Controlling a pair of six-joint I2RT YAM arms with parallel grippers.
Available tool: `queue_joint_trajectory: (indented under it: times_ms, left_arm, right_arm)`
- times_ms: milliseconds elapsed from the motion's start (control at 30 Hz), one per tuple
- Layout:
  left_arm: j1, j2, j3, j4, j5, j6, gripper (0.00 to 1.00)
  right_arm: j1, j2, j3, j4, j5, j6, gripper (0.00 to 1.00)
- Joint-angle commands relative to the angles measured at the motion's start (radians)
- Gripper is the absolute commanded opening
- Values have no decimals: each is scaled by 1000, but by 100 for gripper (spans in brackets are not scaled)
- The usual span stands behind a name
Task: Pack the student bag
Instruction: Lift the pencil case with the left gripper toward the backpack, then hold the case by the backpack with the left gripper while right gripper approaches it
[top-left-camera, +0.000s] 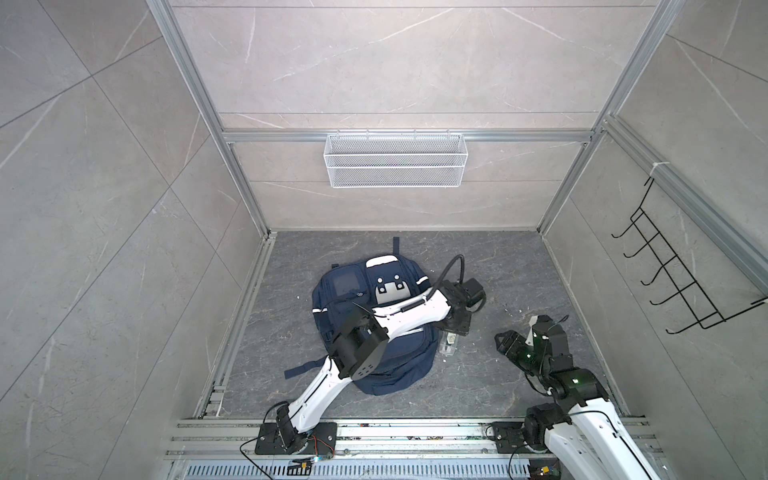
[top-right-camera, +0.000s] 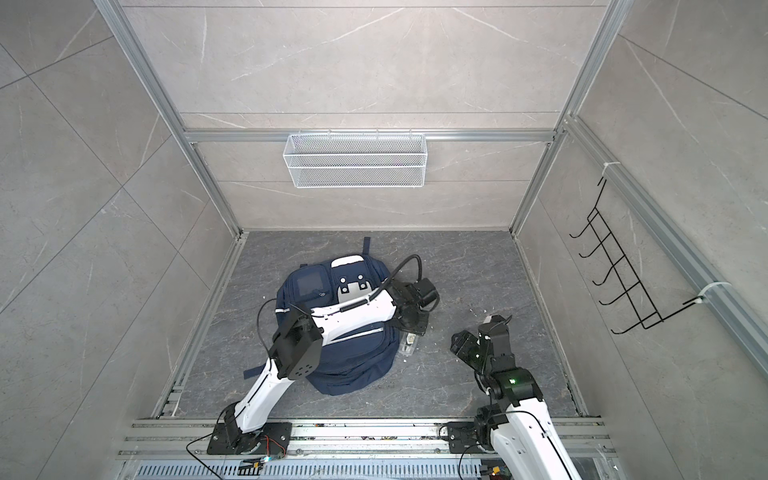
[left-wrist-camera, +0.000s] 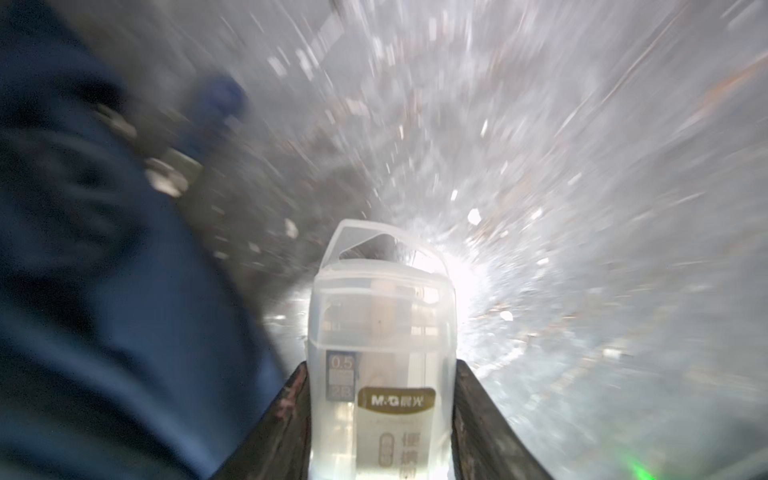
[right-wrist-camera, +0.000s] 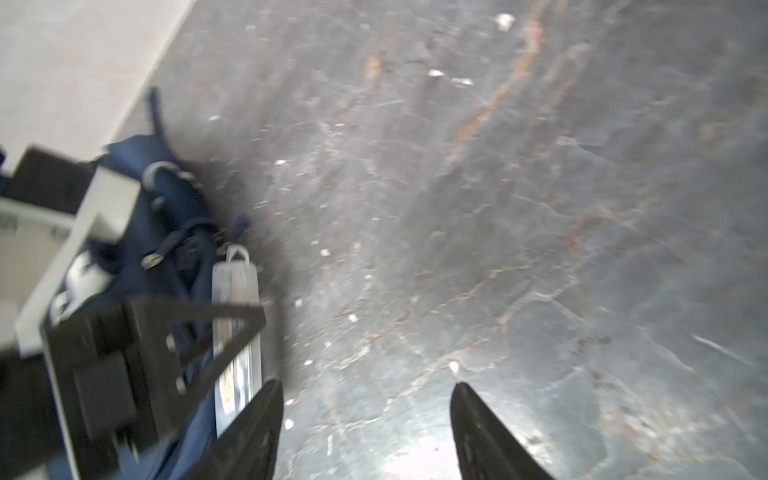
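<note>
The student bag (top-left-camera: 399, 361) (top-right-camera: 353, 368), navy with white patches, lies flat on the dark floor in both top views. My left arm reaches across it. The left gripper (top-left-camera: 451, 334) (left-wrist-camera: 382, 365) is shut on a clear plastic stationery case (left-wrist-camera: 380, 316) (top-left-camera: 449, 345) with a gold label, low by the bag's right edge. In the left wrist view the bag (left-wrist-camera: 83, 291) fills one side and everything but the case and gripper is blurred. My right gripper (top-left-camera: 505, 338) (right-wrist-camera: 366, 385) stands open over bare floor, right of the case (right-wrist-camera: 235, 291) and the bag (right-wrist-camera: 174, 199), with nothing between its fingers.
A white wire basket (top-left-camera: 395, 160) hangs on the back wall and a black hook rack (top-left-camera: 673, 282) on the right wall. Small white crumbs (top-left-camera: 515, 309) dot the floor. Aluminium rails (top-left-camera: 415, 432) run along the front edge by the arm bases.
</note>
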Motion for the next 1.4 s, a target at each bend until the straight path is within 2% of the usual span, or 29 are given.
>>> queue_joint_trajectory:
  times_ms: [0, 133, 233, 500, 933, 1200, 1367]
  left_arm:
    - [20, -103, -30, 92, 116, 0, 49]
    - [33, -135, -70, 144, 190, -18, 49]
    - [37, -159, -108, 190, 234, -39, 49]
    - [38, -196, -173, 259, 295, -75, 49]
    - [38, -237, -228, 306, 303, -107, 49]
    - [37, -250, -236, 314, 315, -114, 49]
    - [34, -279, -267, 330, 320, -123, 49]
  right_arm:
    - [-3, -13, -25, 62, -188, -58, 66]
    - [-3, 15, -54, 176, -364, -45, 66]
    - [-3, 40, -69, 263, -446, -19, 67]
    - [-2, 127, -85, 433, -547, 42, 65]
    - [20, 214, -100, 524, -559, 60, 59]
    - [40, 250, -100, 534, -519, 56, 56]
    - [42, 293, -95, 562, -510, 57, 51]
